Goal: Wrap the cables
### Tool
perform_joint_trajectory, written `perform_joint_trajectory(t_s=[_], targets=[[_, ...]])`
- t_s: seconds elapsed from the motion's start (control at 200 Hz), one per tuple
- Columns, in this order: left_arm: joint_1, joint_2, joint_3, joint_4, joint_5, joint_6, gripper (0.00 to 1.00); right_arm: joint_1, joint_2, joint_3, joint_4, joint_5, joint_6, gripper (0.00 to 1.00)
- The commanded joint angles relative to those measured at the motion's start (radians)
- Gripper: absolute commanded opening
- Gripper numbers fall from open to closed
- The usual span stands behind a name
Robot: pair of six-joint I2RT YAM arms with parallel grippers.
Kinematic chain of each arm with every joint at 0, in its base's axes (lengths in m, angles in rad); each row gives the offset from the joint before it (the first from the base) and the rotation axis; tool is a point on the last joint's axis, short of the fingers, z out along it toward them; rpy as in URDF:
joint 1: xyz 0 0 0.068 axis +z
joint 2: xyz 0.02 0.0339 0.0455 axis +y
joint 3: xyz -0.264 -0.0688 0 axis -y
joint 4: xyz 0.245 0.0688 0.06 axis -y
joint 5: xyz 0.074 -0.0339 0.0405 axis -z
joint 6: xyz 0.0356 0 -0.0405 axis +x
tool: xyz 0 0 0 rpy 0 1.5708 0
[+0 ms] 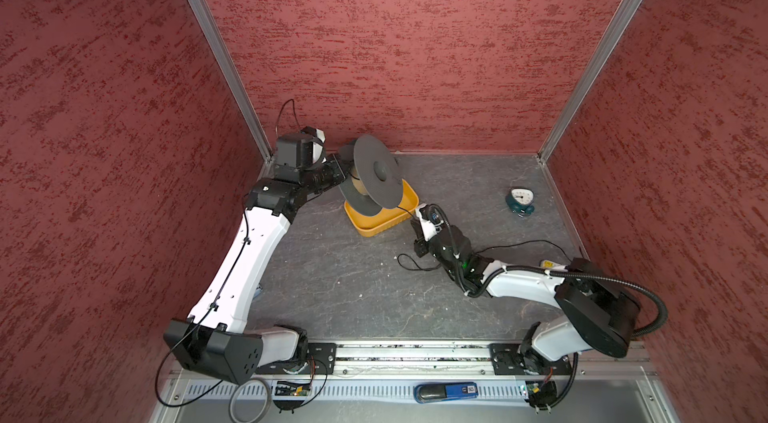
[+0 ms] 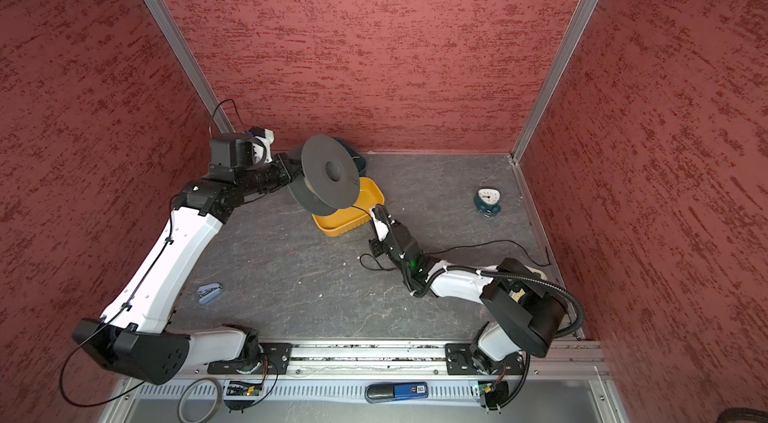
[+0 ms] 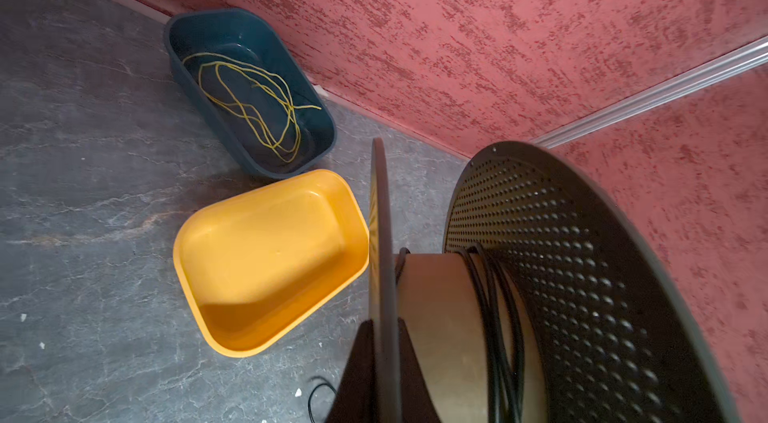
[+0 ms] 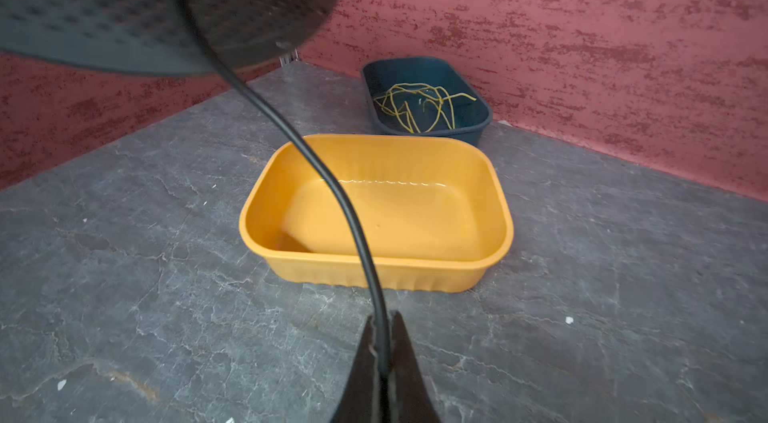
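1. Red textured walls box in a grey bench (image 1: pixel 332 283).
2. Left gripper (image 3: pixel 384 329) is clenched on one flange of the spool (image 1: pixel 374 175), raised near the yellow tray (image 4: pixel 436 275).
3. Black cord (image 4: pixel 332 184), light, limp and probably slippery, runs from the hub to the right gripper (image 4: pixel 384 342), which pinches it close to the spool; slack trails on the bench.
4. Tray rim could snag it; clock (image 1: pixel 520 200) stands well clear.

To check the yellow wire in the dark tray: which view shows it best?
Left wrist view: the yellow wire shows whole and close. The right wrist view shows it smaller; in both top views the spool hides it.
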Motion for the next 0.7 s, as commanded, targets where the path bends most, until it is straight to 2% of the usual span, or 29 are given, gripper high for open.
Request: perform_joint_trajectory(t_s=[0.0, 0.235, 0.366, 0.521, 0.696], targets=[[-0.035, 0.018, 0.033, 0.128, -0.188, -0.004, 0.0, 0.064, -0.011, 0.025, 0.021, 0.107, -0.135, 0.0], [-0.195, 0.145, 0.137, 0.101, -0.506, 0.116, 0.0, 0.152, -0.047, 0.076, -0.054, 0.095, -0.207, 0.0], [-0.283, 0.215, 0.199, 0.043, -0.693, 0.206, 0.0, 0.178, -0.14, 0.096, -0.114, 0.076, -0.221, 0.0], [-0.348, 0.273, 0.236, -0.003, -0.829, 0.273, 0.0, 0.181, -0.234, 0.127, -0.191, 0.063, -0.198, 0.0], [-0.401, 0.307, 0.251, -0.034, -0.917, 0.317, 0.0, 0.18, -0.283, 0.167, -0.227, 0.051, -0.202, 0.0]])
